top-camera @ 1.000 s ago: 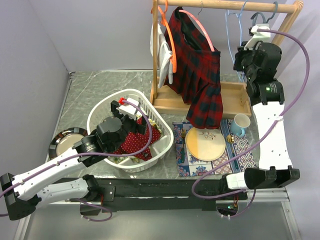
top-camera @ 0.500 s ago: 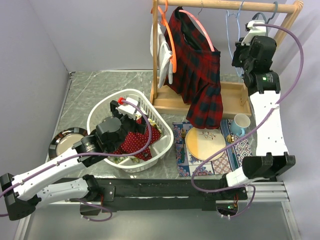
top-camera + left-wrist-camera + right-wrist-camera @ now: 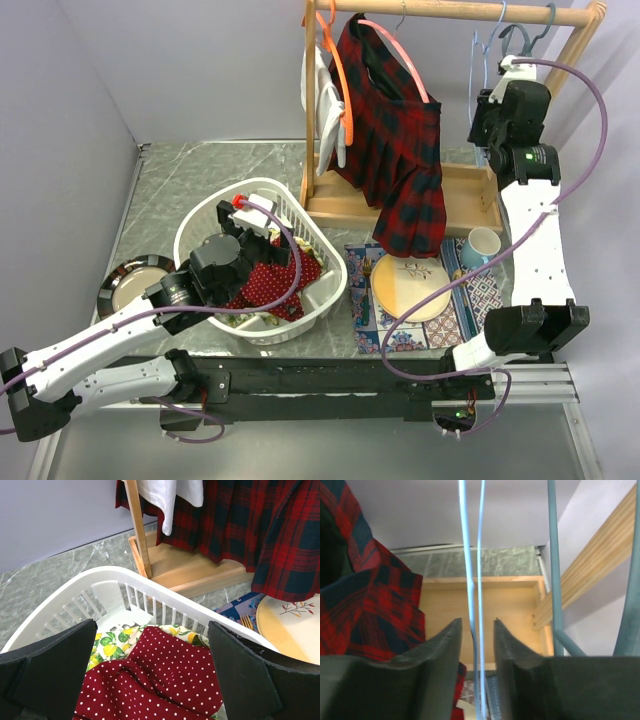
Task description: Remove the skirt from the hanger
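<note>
The red and navy tartan skirt [image 3: 395,150] hangs from the thin pink hanger [image 3: 402,62] on the wooden rail [image 3: 450,12]. Its hem shows in the left wrist view [image 3: 270,525], and one edge in the right wrist view [image 3: 370,610]. My right gripper [image 3: 487,118] is up by the rail, to the right of the skirt. It stands open [image 3: 477,630] with the two thin wires of a light blue hanger [image 3: 470,555] running loose between its fingers. My left gripper [image 3: 255,225] hovers wide open [image 3: 150,680] over a red white-dotted garment [image 3: 165,680] in the basket.
A white laundry basket [image 3: 200,225] holds the dotted garment and a lemon-print cloth [image 3: 107,642]. An orange hanger [image 3: 337,70] carries a white garment [image 3: 325,100]. The rack's wooden base [image 3: 470,195], a cream plate [image 3: 410,288] on a patterned mat, a blue mug [image 3: 482,245] and a dark plate [image 3: 125,285] are below.
My right gripper came down a little, carrying the light blue hanger to the right, and its jaws have parted around the wires. The left arm barely moved.
</note>
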`<control>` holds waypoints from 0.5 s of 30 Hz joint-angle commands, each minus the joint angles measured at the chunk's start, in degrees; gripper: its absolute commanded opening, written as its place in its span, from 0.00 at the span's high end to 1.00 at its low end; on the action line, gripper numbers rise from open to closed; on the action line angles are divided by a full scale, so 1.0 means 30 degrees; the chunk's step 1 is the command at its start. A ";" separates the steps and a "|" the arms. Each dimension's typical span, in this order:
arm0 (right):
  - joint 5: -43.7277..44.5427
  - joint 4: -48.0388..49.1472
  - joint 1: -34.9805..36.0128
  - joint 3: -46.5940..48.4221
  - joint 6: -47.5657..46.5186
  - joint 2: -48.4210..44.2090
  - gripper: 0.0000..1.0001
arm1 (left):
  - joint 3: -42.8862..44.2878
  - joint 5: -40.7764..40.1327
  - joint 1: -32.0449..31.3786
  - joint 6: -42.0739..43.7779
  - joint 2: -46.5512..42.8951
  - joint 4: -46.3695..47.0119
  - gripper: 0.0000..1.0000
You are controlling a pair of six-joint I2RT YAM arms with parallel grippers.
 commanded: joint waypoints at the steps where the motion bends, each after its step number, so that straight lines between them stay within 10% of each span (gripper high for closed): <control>1: 0.0628 0.0037 -0.0176 0.0518 0.0455 -0.1674 0.52 | -0.0087 -0.0474 -0.0074 0.0058 -0.0249 0.0863 0.01; 15: -0.4026 0.0474 -0.0117 -0.0244 0.3091 -0.6393 0.31 | -0.0234 -0.0620 -0.0045 0.0439 -0.0923 0.1069 0.01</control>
